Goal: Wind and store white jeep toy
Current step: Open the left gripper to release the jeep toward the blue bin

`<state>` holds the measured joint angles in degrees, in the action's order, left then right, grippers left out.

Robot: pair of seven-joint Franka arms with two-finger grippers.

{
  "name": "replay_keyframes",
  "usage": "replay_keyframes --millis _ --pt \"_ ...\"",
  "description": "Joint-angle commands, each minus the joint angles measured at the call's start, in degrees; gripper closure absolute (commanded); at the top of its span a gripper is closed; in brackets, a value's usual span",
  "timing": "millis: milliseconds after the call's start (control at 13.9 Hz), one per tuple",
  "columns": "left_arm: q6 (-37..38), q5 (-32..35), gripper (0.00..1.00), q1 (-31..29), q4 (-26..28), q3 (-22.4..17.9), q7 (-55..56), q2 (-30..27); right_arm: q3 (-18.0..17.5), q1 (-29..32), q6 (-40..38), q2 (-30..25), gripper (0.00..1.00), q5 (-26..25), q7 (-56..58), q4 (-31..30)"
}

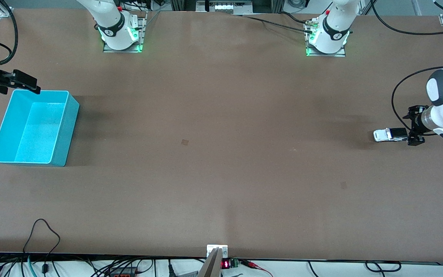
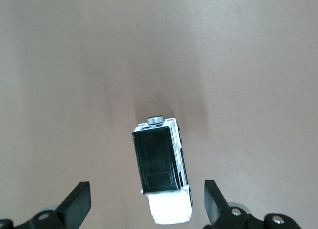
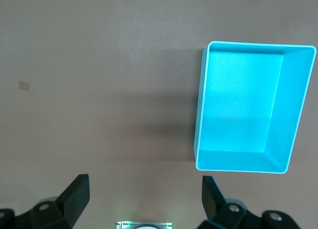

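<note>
On brown table (image 1: 221,161): white jeep toy (image 1: 388,134).

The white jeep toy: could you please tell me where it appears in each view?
Front view: white jeep toy on the table at the left arm's end, beside the left end effector.
Left wrist view: between the open fingers.
Right wrist view: absent.
Shared landmark: brown table.

High front camera facing the robots, two wrist cameras looking straight down at table (image 1: 221,173).
</note>
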<state>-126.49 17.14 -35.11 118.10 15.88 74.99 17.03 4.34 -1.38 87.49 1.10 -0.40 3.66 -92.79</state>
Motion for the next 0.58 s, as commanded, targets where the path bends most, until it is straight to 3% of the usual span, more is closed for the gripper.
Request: replay_keyframes --millis 0,505 --pt "5.4 -2.9 0.0 -0.3 -3.4 2.1 -3.4 -1.4 -0.2 0.3 -0.9 -0.3 0.0 0.1 0.1 0.2" --pt "6.6 -3.3 0.0 0.0 -9.4 6.2 -6.1 -1.4 -0.2 0.4 -0.7 -0.3 0.0 0.3 0.1 0.3"
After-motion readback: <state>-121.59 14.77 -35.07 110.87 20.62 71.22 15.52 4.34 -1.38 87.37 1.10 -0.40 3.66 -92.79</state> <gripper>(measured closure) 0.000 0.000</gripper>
